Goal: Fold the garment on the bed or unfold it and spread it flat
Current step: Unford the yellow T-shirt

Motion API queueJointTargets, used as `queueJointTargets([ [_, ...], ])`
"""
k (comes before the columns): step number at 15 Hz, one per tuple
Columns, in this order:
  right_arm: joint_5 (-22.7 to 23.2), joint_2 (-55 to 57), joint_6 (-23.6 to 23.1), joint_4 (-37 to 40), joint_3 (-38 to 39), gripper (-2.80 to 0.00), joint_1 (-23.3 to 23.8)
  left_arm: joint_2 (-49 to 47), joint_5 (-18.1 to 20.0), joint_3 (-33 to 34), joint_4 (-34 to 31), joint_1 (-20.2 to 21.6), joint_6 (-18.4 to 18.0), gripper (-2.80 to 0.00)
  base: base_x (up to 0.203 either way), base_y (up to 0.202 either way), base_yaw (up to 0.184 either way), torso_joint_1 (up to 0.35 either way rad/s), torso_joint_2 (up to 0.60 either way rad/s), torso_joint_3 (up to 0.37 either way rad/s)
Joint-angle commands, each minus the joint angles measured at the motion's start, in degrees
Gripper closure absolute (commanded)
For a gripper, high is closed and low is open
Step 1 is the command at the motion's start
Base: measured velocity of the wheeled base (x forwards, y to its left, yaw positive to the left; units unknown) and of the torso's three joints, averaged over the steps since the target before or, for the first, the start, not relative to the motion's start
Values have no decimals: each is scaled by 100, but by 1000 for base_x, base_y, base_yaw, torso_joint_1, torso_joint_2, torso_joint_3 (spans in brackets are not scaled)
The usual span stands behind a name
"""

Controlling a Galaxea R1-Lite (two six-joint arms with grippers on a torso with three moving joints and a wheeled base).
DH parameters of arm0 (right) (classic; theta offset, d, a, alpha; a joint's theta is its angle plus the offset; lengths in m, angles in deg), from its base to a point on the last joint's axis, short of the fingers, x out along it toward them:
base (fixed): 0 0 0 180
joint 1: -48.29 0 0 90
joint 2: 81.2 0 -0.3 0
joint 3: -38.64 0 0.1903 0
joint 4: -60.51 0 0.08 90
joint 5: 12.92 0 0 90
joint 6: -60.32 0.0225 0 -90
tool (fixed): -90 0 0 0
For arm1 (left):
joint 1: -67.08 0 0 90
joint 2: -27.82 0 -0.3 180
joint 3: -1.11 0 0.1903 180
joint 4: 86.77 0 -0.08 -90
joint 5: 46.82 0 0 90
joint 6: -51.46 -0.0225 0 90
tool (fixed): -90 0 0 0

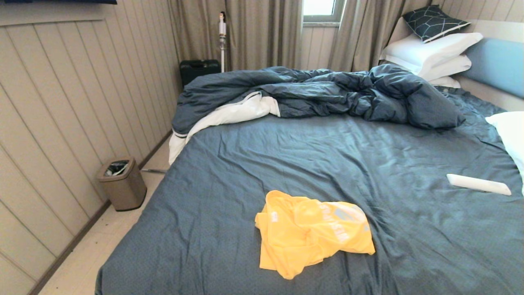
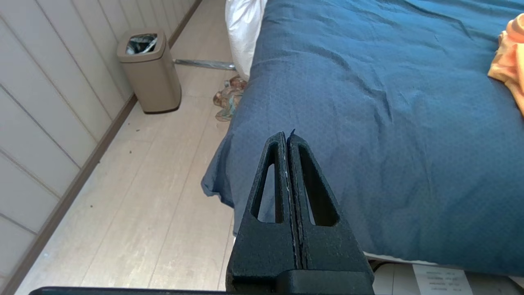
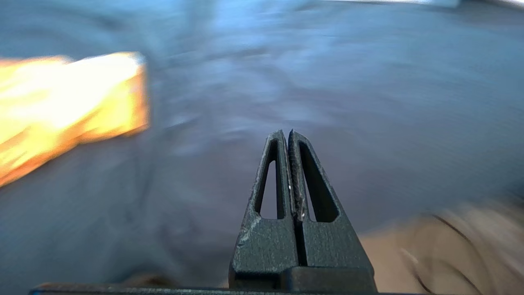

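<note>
A yellow-orange T-shirt, the garment [image 1: 311,235], lies crumpled in a loose heap on the bed [image 1: 327,155], close to the bed's near edge and a little towards its left side. Its fabric is thin and rumpled, folded over itself, with pale lettering showing on the upper layer and one edge curling up at the far left of the heap. It rests on a wrinkled slate-blue sheet.

A dark blue duvet [image 1: 319,94] with white lining is bunched along the bed's far edge. White pillows [image 1: 434,53] are stacked at the far right corner by the headboard. A slim white object [image 1: 478,184], possibly a remote, lies near the right edge. A tan bin [image 1: 122,184] stands on the floor beside the bed's left side.

Neither arm shows in the head view. The left end effector [image 2: 287,137] hangs over the bed's near left corner, fingers pressed together, holding nothing. The right end effector [image 3: 286,135] is also closed and empty, above the sheet beside the garment.

The garment looks light, limp and easily dragged. It will probably sag and bunch when lifted, so two separate holds seem wise. Likely good places are the curled edge at the far left and the corner pointing right, pinching only one layer.
</note>
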Motion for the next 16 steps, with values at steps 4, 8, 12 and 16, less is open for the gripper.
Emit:
queueJointTargets([
  [4,1569,-338,-1134,-1468,1929,0,-231,-10,5,0,-17,5,-22,0,0,0,0,0,0,0],
  [8,1744,-845,-1271,-1505,2171,0,-511,-9,5,0,-9,5,-22,0,0,0,0,0,0,0],
  [12,1589,-1690,-1169,-1975,2275,0,-467,-8,25,0,-8,5,-13,0,0,0,0,0,0,0],
  [16,1477,-1679,-845,-2089,2289,0,-466,-10,75,9,-8,5,13,0,0,0,0,0,0,0],
])
